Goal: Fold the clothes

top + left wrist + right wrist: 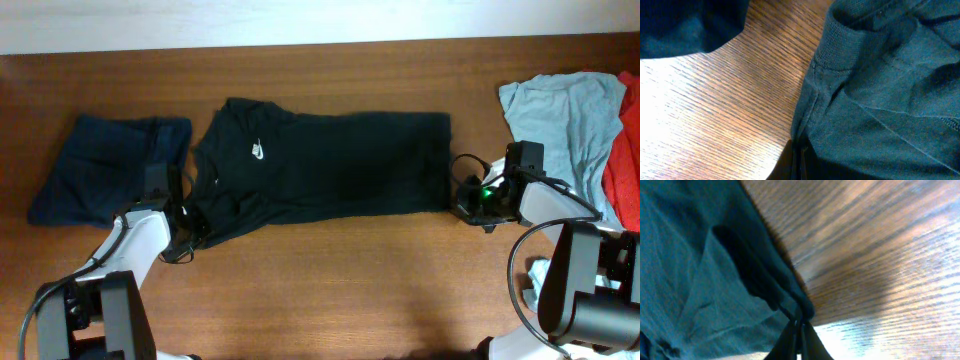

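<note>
Your right gripper [800,332] is clamped, its two fingers pressed together on a pinch of dark cloth at the near hem corner of the black short-sleeved T-shirt [330,165]. The fabric puckers up into the fingertips in the right wrist view. Your left gripper [796,162] is likewise closed tight. The left wrist view shows cloth gathered into its tips just below the ribbed collar, so it grips the same shirt at the near shoulder end.

The shirt lies spread flat across the middle of the brown wooden table [350,290], collar to the left, hem to the right, small white chest logo [258,151] facing up. Both grips sit on its near long edge, one at each end.

This looks like the start of a pull that draws the shirt nearer. The next move calls for drawing both ends together toward the near side of the table, keeping the arms level and matched so the cloth does not twist.

A crumpled dark-navy garment [105,170] lies just left of the shirt. A light-blue garment [560,115] and a red garment [625,150] wait at the right edge.
</note>
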